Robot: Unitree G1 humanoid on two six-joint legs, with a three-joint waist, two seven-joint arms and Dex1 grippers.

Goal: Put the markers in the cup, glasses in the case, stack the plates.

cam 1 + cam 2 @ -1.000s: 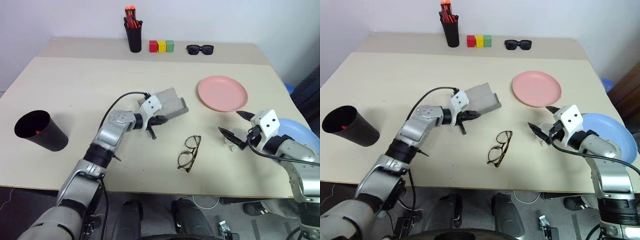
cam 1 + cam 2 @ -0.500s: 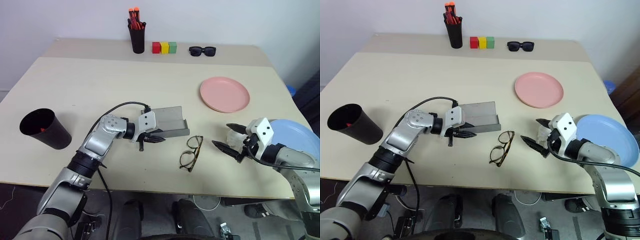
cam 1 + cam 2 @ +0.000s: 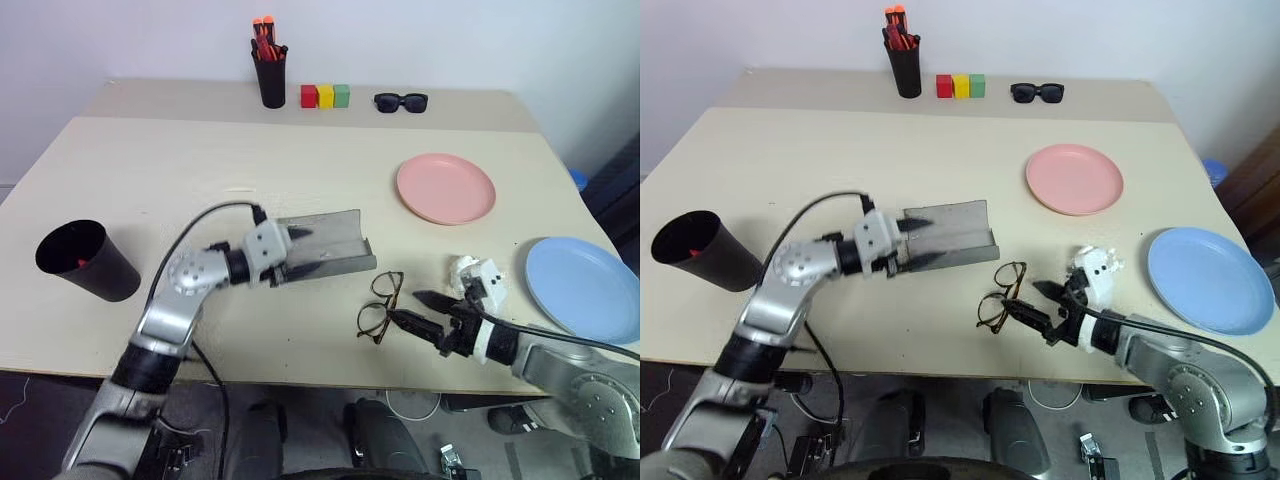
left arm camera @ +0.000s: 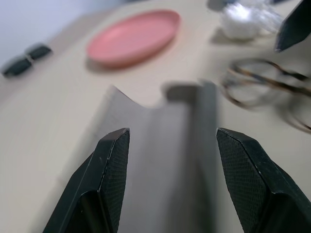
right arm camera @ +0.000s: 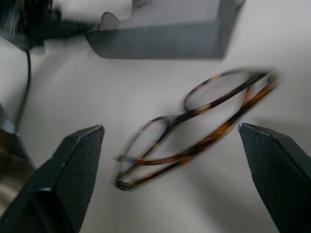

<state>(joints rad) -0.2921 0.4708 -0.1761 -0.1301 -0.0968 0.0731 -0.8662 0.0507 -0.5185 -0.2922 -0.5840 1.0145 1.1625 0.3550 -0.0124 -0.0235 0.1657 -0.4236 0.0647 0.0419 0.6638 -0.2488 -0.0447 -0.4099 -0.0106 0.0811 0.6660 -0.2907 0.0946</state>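
Swung in since 1 second ago, right tool (image 3: 1025, 306) spread wide beside thin tortoiseshell-framed glasses (image 3: 998, 298) lying on desk (image 3: 820, 160) by open grey case (image 3: 948, 234), left tool (image 3: 300, 250) parted; glasses step, needing closure next.

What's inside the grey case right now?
The case lies open on the table, and its visible interior looks bare. The left gripper covers the end nearer the cup. The glasses lie outside, beside it.
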